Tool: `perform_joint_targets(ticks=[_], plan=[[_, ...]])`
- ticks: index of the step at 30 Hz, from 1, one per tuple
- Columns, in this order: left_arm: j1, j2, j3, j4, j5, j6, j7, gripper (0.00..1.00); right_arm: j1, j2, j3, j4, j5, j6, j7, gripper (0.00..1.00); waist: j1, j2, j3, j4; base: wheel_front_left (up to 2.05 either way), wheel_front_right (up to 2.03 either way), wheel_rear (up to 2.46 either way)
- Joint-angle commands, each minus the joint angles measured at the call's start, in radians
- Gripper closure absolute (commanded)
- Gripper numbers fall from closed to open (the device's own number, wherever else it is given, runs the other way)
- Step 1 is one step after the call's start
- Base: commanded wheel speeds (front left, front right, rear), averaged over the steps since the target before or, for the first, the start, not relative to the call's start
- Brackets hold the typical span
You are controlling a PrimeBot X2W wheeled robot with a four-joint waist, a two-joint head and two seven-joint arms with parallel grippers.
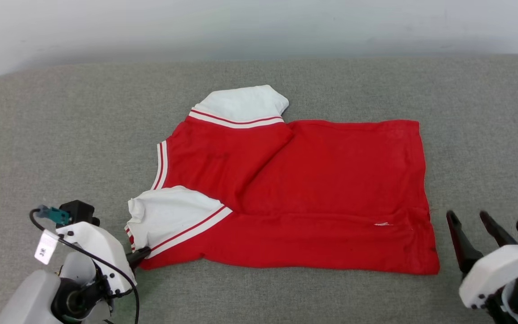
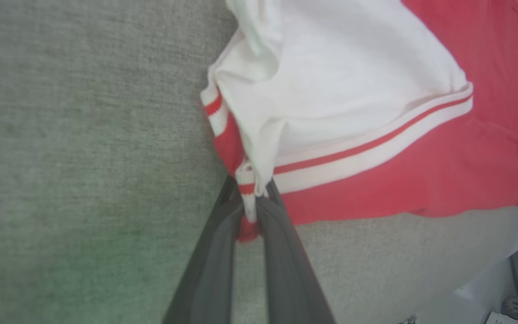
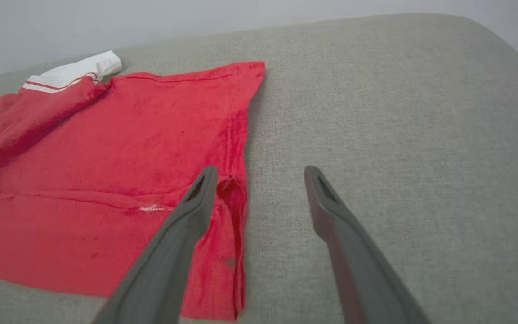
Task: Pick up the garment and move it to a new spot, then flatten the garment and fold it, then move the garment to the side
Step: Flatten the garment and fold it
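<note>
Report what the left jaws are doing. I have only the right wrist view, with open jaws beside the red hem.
Observer: The left jaws are shut on the garment, pinching the striped cuff of its near white sleeve.
Operator: Say where that sleeve lies.
Observer: In the head view it is folded in over the red body at the garment's near left corner, on the grey fabric surface.
Operator: Check the collar.
Observer: The striped collar sits on the garment's left edge, between the two white sleeves.
</note>
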Motion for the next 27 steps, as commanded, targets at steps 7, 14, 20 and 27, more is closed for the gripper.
perform_joint_targets(ticks=[7,14,20,27], plan=[[0.012,0.026,-0.003,-0.078,0.051,0.008,-0.056,1.00,0.045,-0.077,-0.020,-0.002,0.091,-0.001,0.305,0.00,0.0001,-0.0001,-0.032,0.024,0.00,0.00,0.00],[0.013,0.054,-0.013,-0.189,0.074,0.045,-0.030,1.00,0.004,-0.114,0.051,-0.008,0.147,-0.001,0.466,0.00,0.0001,-0.0001,0.001,0.047,0.00,0.00,0.00],[-0.010,0.055,-0.025,-0.233,0.078,0.061,-0.001,1.00,-0.050,-0.124,0.113,0.088,0.175,-0.001,0.503,0.00,0.0001,-0.0001,0.046,0.063,0.00,0.00,0.00],[-0.014,0.055,-0.034,-0.233,0.083,0.061,0.001,1.00,-0.049,-0.117,0.184,0.190,0.208,0.000,0.570,0.80,0.0001,-0.0001,0.075,0.069,0.00,0.00,0.00]])
